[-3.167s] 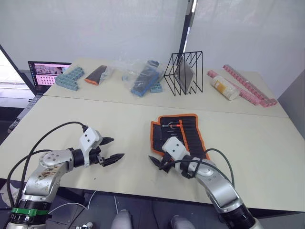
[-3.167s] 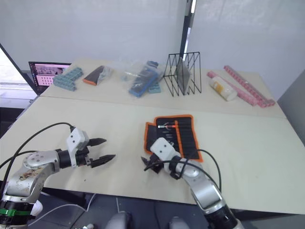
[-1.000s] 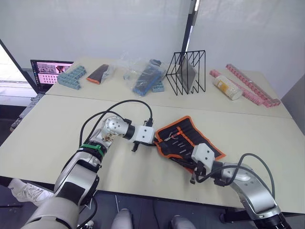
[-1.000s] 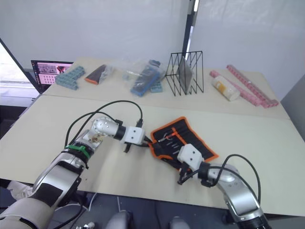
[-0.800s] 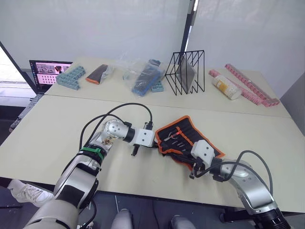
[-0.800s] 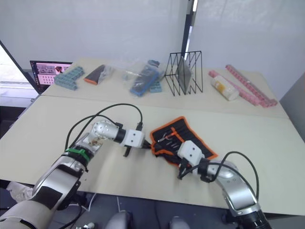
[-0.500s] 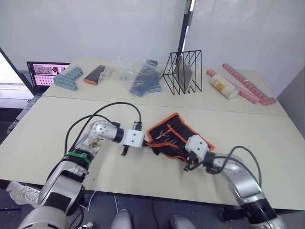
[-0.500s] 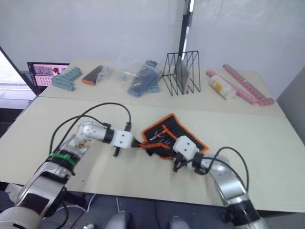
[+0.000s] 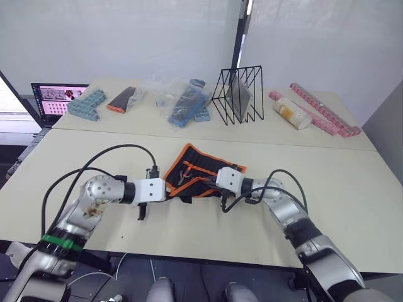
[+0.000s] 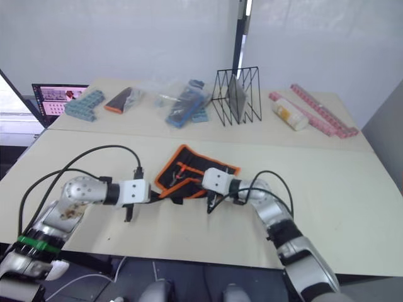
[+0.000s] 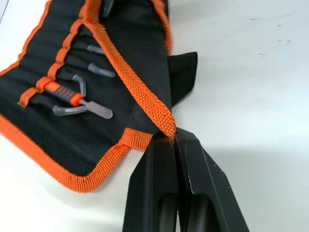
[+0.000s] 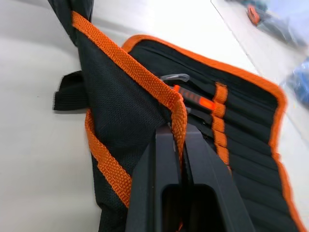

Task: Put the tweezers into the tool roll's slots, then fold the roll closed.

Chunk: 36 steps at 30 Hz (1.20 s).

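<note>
The tool roll [image 9: 196, 171] lies open on the near table, black with orange edging. Both grippers pinch its near orange edge and hold that flap raised. My left gripper [image 11: 175, 140] is shut on the edging by the short black strap [image 11: 184, 77]. My right gripper [image 12: 176, 128] is shut on the same edging further along. In the head views they sit at the roll's near side, left gripper [image 9: 170, 190] and right gripper [image 9: 213, 187]. Slim grey tool ends [image 11: 99, 72] and an orange-handled tool [image 11: 60, 92] sit in the slots [image 12: 227, 130]; I cannot tell which are tweezers.
On the far table stand a black wire rack [image 9: 238, 94], a clear bag of blue parts [image 9: 187, 104], a plastic-wrapped black-and-orange pouch [image 9: 121, 99], blue blocks [image 9: 87, 104], a bottle [image 9: 289, 114] and pink strips [image 9: 324, 110]. A laptop [image 9: 60, 94] sits far left.
The camera has shifted. The left gripper has come closer to the right one at the roll's near edge, and that edge now stands lifted over the slots.
</note>
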Motion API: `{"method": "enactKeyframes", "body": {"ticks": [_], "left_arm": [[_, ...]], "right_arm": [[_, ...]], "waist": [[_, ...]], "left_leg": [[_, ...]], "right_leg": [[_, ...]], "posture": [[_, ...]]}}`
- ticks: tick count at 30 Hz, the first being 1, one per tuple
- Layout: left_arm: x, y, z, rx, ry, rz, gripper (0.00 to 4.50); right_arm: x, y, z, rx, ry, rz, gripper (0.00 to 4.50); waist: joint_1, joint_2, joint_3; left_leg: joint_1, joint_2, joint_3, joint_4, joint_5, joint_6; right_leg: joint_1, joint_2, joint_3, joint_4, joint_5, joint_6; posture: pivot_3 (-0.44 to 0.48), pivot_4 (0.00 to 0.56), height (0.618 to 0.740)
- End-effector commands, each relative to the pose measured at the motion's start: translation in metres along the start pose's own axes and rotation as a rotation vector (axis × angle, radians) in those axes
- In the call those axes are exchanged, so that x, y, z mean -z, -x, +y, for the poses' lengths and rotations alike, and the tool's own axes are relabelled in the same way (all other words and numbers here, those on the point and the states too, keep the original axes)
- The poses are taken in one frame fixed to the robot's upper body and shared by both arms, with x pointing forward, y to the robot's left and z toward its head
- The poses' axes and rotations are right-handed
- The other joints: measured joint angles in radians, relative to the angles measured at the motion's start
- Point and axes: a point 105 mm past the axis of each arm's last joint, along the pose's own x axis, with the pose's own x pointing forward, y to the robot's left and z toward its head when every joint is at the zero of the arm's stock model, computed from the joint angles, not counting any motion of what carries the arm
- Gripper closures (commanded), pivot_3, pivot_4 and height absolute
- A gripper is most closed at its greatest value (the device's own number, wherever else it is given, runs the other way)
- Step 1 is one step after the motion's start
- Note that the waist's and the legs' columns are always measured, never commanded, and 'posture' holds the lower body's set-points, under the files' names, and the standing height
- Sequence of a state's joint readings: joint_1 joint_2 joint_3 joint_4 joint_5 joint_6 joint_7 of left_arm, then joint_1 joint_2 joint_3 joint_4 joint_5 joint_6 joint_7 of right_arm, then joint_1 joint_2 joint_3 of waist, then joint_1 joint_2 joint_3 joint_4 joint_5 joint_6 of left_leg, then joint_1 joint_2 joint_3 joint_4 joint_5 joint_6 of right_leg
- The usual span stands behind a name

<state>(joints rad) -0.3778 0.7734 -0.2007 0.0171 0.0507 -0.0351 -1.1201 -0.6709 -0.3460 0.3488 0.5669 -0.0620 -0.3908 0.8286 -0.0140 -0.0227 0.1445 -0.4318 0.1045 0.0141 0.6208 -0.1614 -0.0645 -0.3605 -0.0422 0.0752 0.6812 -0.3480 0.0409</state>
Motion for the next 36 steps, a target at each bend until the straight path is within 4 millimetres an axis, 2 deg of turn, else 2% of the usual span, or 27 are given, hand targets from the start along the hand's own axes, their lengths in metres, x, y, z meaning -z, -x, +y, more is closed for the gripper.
{"method": "enactKeyframes", "body": {"ticks": [1,4,9,15,21,25,31,36], "left_arm": [[-0.002,0.014,-0.005,-0.031,0.069,0.01,4.49],[-0.013,0.013,-0.007,-0.044,0.092,-0.025,4.49],[0.0,0.011,-0.004,-0.037,0.074,0.036,4.49],[0.001,0.006,0.0,-0.036,0.113,0.011,4.49],[-0.002,0.001,0.002,-0.006,0.096,-0.012,4.49],[0.003,0.006,0.008,-0.006,0.082,0.007,4.49],[-0.005,0.01,0.015,-0.036,0.109,-0.043,4.5],[-0.006,0.008,0.013,-0.027,0.114,-0.047,4.5]], "right_arm": [[0.009,0.019,-0.027,0.096,0.038,0.033,4.5],[0.007,0.024,-0.018,0.045,0.011,0.011,4.5],[0.005,0.049,0.011,-0.046,-0.11,-0.005,4.5],[0.009,0.073,0.044,-0.048,-0.253,0.036,4.5],[0.005,0.077,0.047,-0.018,-0.241,0.057,4.5],[-0.002,0.082,0.05,-0.042,-0.309,0.033,4.5],[-0.004,0.092,0.049,-0.013,-0.285,0.079,2.6],[-0.012,0.09,0.048,0.016,-0.306,0.056,2.6]], "waist": [[0.001,0.0,0.0],[0.006,0.001,0.002],[0.018,0.001,0.002],[0.021,0.002,0.002],[0.02,0.002,0.002],[0.025,0.002,0.002],[0.023,0.002,0.003],[0.023,0.002,0.003]], "left_leg": [[0.0,0.0,0.0,0.0,0.0,0.0],[0.0,0.0,0.0,0.0,0.0,0.0],[0.0,0.0,0.0,0.0,0.0,0.0],[0.0,0.0,0.0,0.0,0.0,0.0],[0.0,0.0,0.001,0.001,0.0,0.0],[-0.001,0.0,0.001,0.002,0.0,0.0],[-0.001,0.0,0.001,0.002,0.0,0.0],[-0.002,0.0,0.001,0.002,0.0,0.0]], "right_leg": [[0.0,0.0,0.0,0.0,0.0,0.0],[0.0,0.0,0.0,0.0,0.0,0.0],[0.001,0.0,0.0,0.0,0.0,0.0],[0.001,0.0,0.0,-0.001,0.0,0.0],[0.0,0.0,0.0,-0.001,0.0,0.0],[0.001,0.0,0.0,-0.001,0.0,0.0],[0.0,0.0,0.0,-0.001,0.0,0.0],[0.0,0.0,0.0,-0.001,-0.001,0.0]], "posture": [[0.0,0.15,0.713],[0.0,0.15,0.713],[0.0,0.15,0.713],[0.0,0.15,0.713],[0.0,0.15,0.713],[0.0,0.15,0.713],[0.0,0.15,0.713],[0.0,0.15,0.713]]}}
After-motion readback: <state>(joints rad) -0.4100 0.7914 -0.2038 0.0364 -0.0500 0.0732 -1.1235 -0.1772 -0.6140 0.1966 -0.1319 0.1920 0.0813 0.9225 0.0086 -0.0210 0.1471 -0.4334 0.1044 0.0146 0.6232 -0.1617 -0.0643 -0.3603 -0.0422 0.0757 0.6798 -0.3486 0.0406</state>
